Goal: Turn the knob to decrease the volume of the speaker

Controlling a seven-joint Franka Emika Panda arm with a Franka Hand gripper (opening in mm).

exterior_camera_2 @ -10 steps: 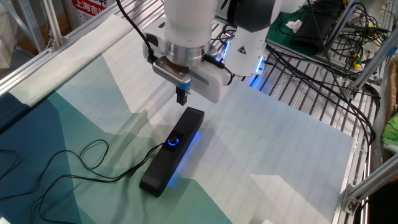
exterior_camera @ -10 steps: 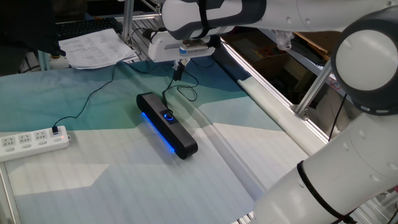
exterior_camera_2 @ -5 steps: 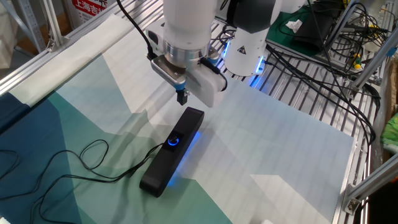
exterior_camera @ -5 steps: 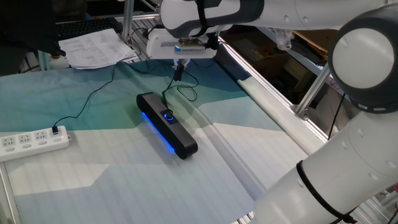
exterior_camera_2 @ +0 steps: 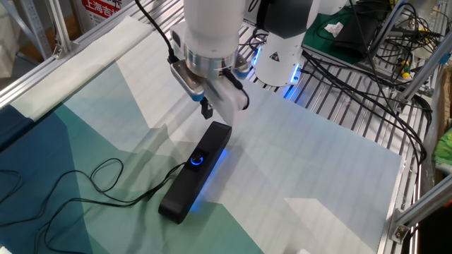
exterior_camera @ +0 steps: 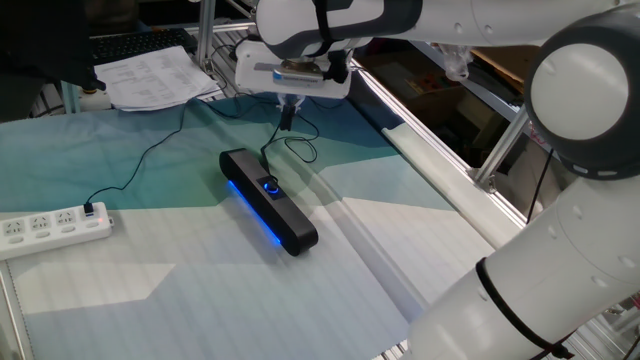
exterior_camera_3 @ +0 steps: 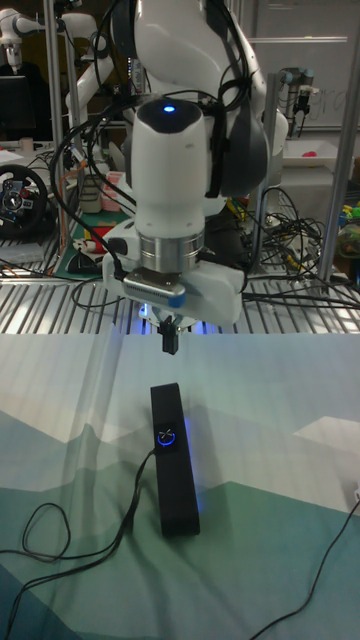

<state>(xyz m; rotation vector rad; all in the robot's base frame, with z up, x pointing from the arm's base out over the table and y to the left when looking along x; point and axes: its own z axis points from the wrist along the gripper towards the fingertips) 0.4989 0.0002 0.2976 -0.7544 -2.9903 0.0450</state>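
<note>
— Knob (exterior_camera_2: 198, 159) glowing blue on the speaker (exterior_camera_2: 195, 180): where is it sitting now?

— Below the hand (exterior_camera_2: 207, 110) and a little further along the bar, well apart from the fingertips. The speaker is lying flat on the counter (exterior_camera_2: 296, 169), one end almost under the hand, its cable (exterior_camera_2: 85, 185) trailing off the far side of the bar.

— Is anything differing from a second ago?

— The hand is turning about its own axis; its white body is now swinging round to a new angle. The speaker and knob are staying where they were.

— And the fingers?

— They are hanging pressed together, gripping nothing.

— How is the speaker looking?

— Long, slim, black, rounded ends, a blue strip (exterior_camera: 252, 208) shining along one side. The knob is showing as a small blue ring on top.

— Any writing?

— Red characters are showing on a sign (exterior_camera_2: 102, 7) at the top edge of the other fixed view, too partial to read. The white power strip (exterior_camera: 50, 229) is bearing no legible label.
</note>
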